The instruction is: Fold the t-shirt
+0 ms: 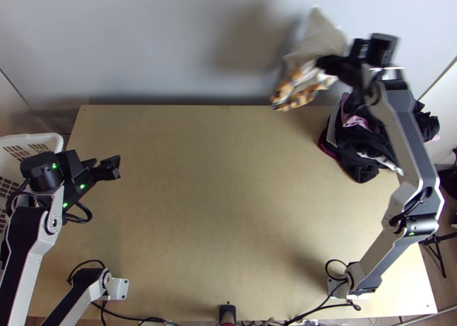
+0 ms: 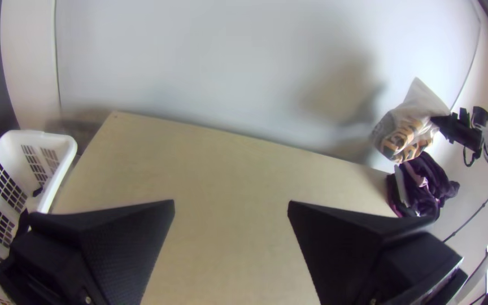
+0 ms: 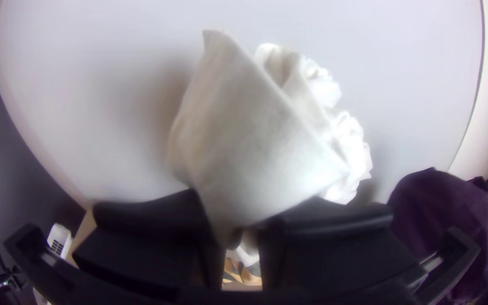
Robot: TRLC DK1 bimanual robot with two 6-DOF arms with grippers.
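At one o'clock from centre, t-shirt (image 1: 314,37): found aloft by the far edge of the table (image 1: 200,183), off-white with an orange-brown print (image 1: 294,95), bunched and hanging.
Handling, in my judgement: light, soft and limp, not fragile; liable to crumple further if lowered in a lump.
Where to take hold: a free edge or corner, preferably the shoulders once identified; I could not tell sleeve from hem.
Right gripper (image 1: 323,62): closed on a gathered pinch of the cloth.
T-shirt relative to right gripper: touching, caught between its fingers; in the top view a plain part rose toward eleven o'clock and the printed part hung toward eight.
Left gripper (image 2: 231,206): fingers wide apart, nothing between them, near ten o'clock and well apart from the shirt.
Clothes heap (image 1: 365,135): at two o'clock, dark garments with some pink and white, just beside the raised shirt.
Basket (image 2: 66,148): white, between nine and ten o'clock.
Work outstanding: laying flat, then folding.
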